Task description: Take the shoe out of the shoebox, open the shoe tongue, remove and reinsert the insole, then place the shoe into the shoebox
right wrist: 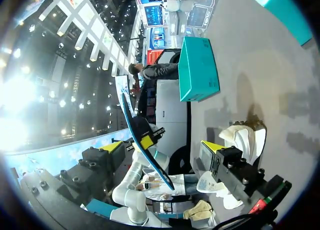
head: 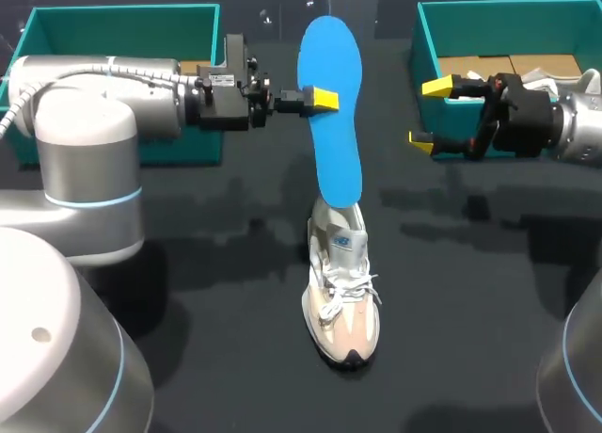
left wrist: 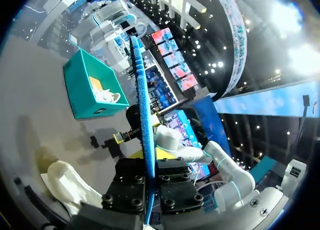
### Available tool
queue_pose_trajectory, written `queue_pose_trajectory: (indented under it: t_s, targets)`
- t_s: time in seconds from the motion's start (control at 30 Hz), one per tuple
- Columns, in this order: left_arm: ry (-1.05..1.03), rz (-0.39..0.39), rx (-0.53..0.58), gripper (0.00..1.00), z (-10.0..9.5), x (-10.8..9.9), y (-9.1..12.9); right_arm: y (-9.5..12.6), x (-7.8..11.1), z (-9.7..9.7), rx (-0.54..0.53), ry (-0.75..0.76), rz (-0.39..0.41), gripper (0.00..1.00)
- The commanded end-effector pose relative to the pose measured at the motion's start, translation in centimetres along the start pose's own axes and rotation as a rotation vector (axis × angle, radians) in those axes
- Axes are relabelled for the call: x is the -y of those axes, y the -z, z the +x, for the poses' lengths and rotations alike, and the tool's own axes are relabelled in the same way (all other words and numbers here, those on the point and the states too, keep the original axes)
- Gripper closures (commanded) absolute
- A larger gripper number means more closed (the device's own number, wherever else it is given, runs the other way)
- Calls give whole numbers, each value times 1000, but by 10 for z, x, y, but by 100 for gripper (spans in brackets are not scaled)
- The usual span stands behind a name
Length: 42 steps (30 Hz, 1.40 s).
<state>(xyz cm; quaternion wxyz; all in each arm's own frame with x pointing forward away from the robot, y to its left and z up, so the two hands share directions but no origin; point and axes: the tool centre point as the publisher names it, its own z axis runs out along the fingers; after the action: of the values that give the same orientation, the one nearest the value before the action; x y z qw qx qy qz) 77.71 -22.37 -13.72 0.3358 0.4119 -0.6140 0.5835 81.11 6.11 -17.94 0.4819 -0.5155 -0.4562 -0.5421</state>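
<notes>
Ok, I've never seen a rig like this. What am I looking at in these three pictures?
Two robot arms work at a dark table. The head view looks down on it from above and behind the robot. The two round pictures come from a camera on each arm's wrist, looking out along its fingers. The left gripper is shut on a blue insole, held in the air well above the shoe. The shoe stands on the table. The right gripper is open and holds nothing. Two teal boxes stand at the back, the left box and the right box.
</notes>
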Motion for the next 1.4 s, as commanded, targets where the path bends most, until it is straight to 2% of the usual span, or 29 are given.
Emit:
queue_pose_trajectory:
  t_s: [0.03, 0.4, 0.7, 1.0, 1.4]
  targets:
    - [147, 7, 5, 100, -6, -2, -8, 0, 1, 0, 1, -1, -1, 0]
    - [213, 32, 25, 100, -26, -6, -15, 0, 1, 0, 1, -1, -1, 0]
    - [309, 42, 23, 100, -42, -2, -19, 5, 3, 18, 147, 60, 14, 0]
    - [421, 56, 12, 100, -50, 2, -20, 5, 4, 36, 325, 103, 29, 0]
    - [445, 55, 7, 100, -52, 3, -20, -7, 6, 69, 722, 115, 13, 0]
